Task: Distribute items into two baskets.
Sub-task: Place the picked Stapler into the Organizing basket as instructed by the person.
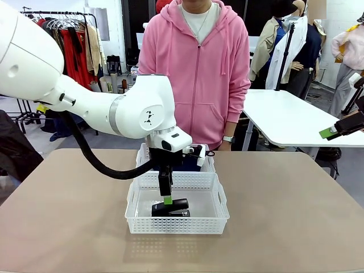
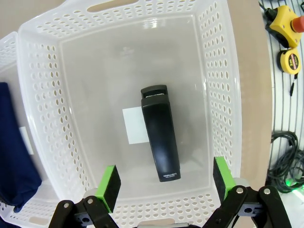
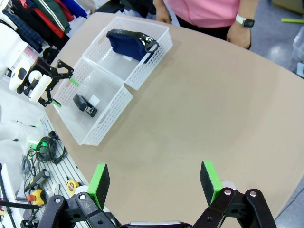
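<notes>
A black stapler (image 2: pixel 160 137) lies flat on the floor of the near white basket (image 2: pixel 42 95), partly over a white label. My left gripper (image 2: pixel 166 179) hangs open just above it, green pads on either side of its near end and apart from it. In the front view the left gripper (image 1: pixel 166 198) reaches down into the near basket (image 1: pixel 176 227) over the stapler (image 1: pixel 170 209). The navy pouch (image 3: pixel 130 40) rests in the far basket (image 3: pixel 159 50). My right gripper (image 3: pixel 154 183) is open and holds nothing, high over the table's right side, and its green tip (image 1: pixel 335 129) shows at the right edge.
A person in a pink hoodie (image 1: pixel 196 68) stands at the far side, a hand with a watch (image 3: pixel 240 28) near the table edge. A yellow stop button (image 2: pixel 285 21), a tape measure (image 2: pixel 290 59) and cables lie beside the table on the robot's side.
</notes>
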Controlling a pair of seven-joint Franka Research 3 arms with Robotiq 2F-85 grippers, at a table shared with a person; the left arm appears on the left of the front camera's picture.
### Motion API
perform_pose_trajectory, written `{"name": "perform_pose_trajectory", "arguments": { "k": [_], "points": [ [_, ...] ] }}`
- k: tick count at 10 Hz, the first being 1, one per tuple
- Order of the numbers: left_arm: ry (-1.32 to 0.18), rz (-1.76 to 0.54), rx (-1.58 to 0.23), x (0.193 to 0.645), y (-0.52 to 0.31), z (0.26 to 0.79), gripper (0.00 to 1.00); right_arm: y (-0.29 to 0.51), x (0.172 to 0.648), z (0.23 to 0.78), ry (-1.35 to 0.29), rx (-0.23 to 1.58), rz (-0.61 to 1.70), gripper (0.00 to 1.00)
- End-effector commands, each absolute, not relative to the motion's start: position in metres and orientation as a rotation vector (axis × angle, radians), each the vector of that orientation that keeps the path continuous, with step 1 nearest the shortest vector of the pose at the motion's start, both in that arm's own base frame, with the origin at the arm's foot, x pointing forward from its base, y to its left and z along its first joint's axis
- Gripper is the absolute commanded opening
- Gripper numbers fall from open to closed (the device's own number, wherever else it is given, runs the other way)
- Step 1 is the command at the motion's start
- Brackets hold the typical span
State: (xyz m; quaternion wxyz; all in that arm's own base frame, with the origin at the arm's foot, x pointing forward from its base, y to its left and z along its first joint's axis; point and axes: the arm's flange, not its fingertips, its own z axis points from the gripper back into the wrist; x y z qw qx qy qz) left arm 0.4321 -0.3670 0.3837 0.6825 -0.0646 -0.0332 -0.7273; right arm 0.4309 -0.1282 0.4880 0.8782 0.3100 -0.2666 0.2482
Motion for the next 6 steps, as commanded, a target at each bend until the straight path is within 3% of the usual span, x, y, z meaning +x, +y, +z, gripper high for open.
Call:
{"name": "perform_pose_trajectory", "arguments": {
  "k": [1,6],
  "points": [
    [-0.116,-1.581,-0.169,0.433,-0.358,0.403,1.00,-0.129,0.431,0.490,-0.555,0.643,0.516,1.00],
    [-0.316,-1.393,-0.204,0.427,-0.301,0.504,1.00,-0.129,0.431,0.490,-0.555,0.643,0.516,1.00]
  ]
}}
